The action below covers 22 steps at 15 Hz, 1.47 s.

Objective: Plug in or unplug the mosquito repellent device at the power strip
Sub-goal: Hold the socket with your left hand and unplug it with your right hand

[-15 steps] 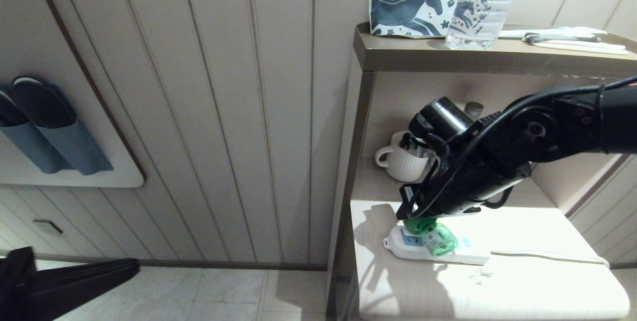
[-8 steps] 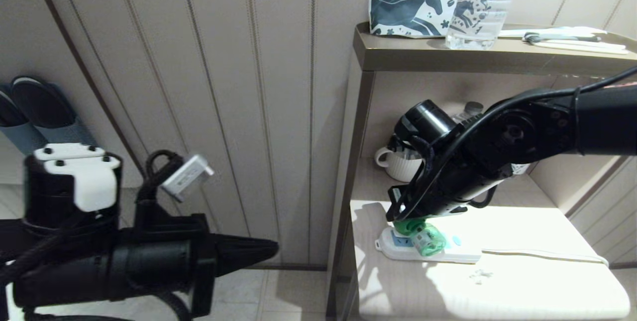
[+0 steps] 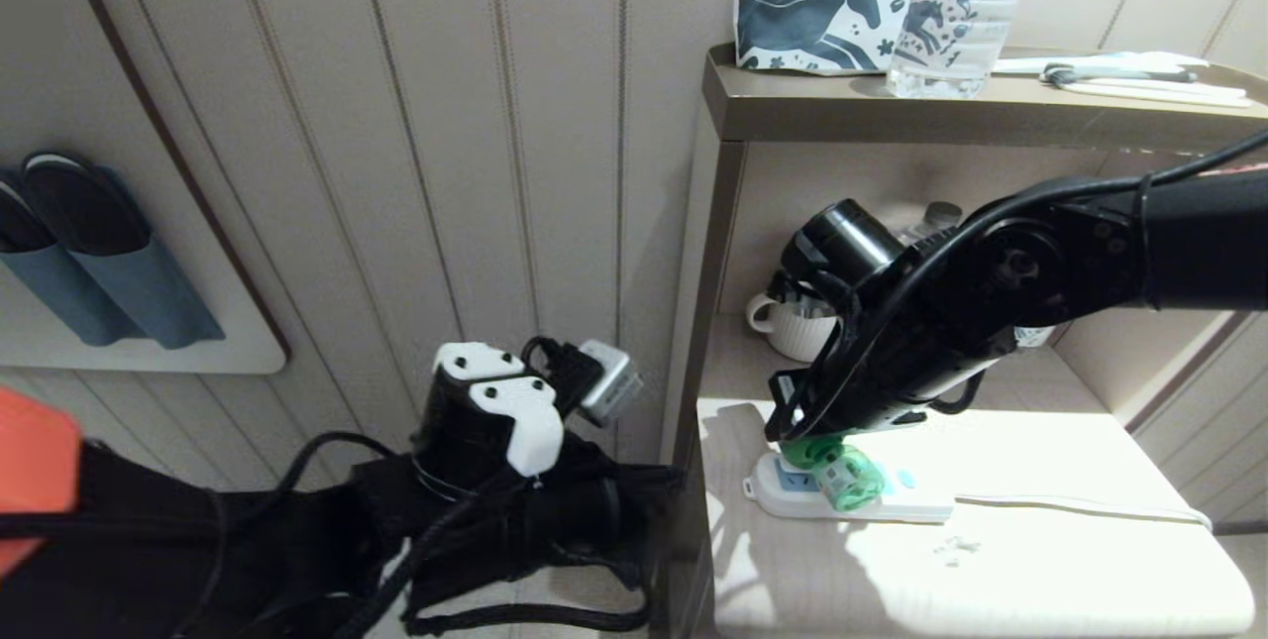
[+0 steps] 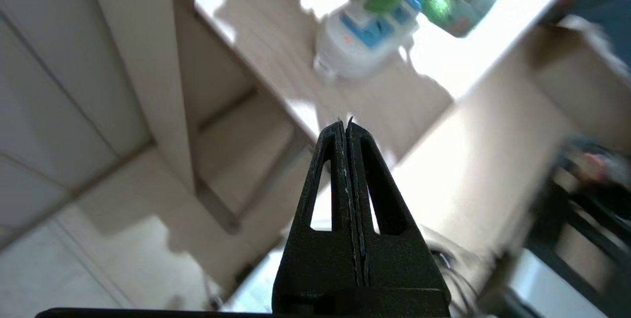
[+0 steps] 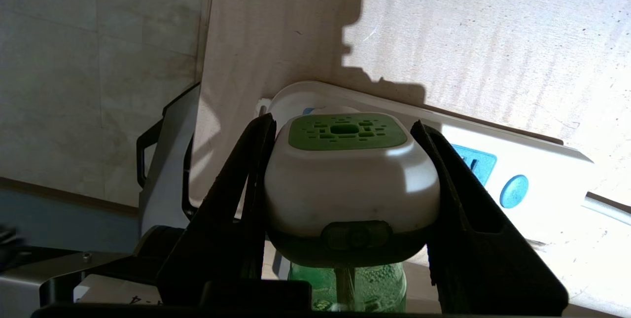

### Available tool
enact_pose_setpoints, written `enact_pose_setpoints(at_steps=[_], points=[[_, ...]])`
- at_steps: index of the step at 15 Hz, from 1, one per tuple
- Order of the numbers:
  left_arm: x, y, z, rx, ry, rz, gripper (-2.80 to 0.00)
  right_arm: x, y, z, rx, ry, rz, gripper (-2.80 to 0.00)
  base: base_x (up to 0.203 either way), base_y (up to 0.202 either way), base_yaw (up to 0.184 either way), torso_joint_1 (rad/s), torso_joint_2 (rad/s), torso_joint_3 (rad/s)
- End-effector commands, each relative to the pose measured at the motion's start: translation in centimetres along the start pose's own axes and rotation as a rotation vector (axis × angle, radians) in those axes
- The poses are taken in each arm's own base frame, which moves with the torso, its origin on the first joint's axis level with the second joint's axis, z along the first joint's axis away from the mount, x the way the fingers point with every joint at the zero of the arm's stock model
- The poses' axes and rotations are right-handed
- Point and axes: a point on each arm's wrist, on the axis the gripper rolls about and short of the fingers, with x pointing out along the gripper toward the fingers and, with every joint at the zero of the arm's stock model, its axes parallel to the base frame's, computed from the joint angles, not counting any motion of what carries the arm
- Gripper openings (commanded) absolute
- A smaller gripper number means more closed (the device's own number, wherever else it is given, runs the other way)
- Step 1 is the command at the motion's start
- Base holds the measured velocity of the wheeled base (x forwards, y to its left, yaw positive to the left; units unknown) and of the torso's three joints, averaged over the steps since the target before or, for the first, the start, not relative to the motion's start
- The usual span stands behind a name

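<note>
The mosquito repellent device (image 5: 345, 175), a white head with a green cap and a green bottle, sits at the left-end socket of the white power strip (image 3: 921, 505). My right gripper (image 5: 341, 121) is shut on the white head, one finger on each side. The head view shows the device (image 3: 847, 480) under the right hand; whether its pins are fully seated I cannot tell. My left gripper (image 4: 345, 123) is shut and empty, low beside the stand's left side (image 3: 659, 485), pointing towards the strip (image 4: 355, 47).
The strip's white cord (image 3: 1090, 510) runs right across the sunlit lower shelf (image 3: 991, 580). A white mug (image 3: 792, 327) stands behind. The upper shelf (image 3: 792, 109) holds a horse-print pouch (image 3: 822, 10) and a water bottle (image 3: 966, 10). Slippers (image 3: 89, 253) hang on the left wall.
My left arm has swung from the lower left corner and across to the stand's side. The right gripper, device and strip have shifted slightly left.
</note>
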Motion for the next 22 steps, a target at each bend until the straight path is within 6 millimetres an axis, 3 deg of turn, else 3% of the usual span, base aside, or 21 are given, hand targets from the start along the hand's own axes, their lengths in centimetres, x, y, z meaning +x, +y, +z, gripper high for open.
enact_pose_setpoints(at_steps=[1,6,11,16,22], points=[[3.3,-1.1,-1.4,0.016,0.014,0.037,-2.8,-0.1,0.0,0.0,0.001,0.002,0.0,-2.8,0.0,0.0,0.0,0.0,0.0,0.0],[6.1,-3.3,-2.1,0.012,0.006,0.044,-2.8,-0.1,0.0,-0.1,-0.001,0.004,-0.001,-2.8,0.0,0.0,0.0,0.0,0.0,0.0],[8.1,-3.9,-3.0,0.021,0.024,0.053,-2.8,0.0,0.2,-0.2,-0.005,0.006,0.001,-2.8,0.0,0.0,0.0,0.0,0.0,0.0],[9.1,-4.6,-2.0,0.021,-0.017,0.064,-2.8,0.2,0.2,-0.4,-0.001,0.018,-0.002,-2.8,0.0,0.0,0.0,0.0,0.0,0.0],[10.3,-4.6,-2.2,0.015,-0.023,0.081,-2.8,0.1,0.5,-0.5,-0.004,0.018,0.002,-2.8,0.0,0.0,0.0,0.0,0.0,0.0]])
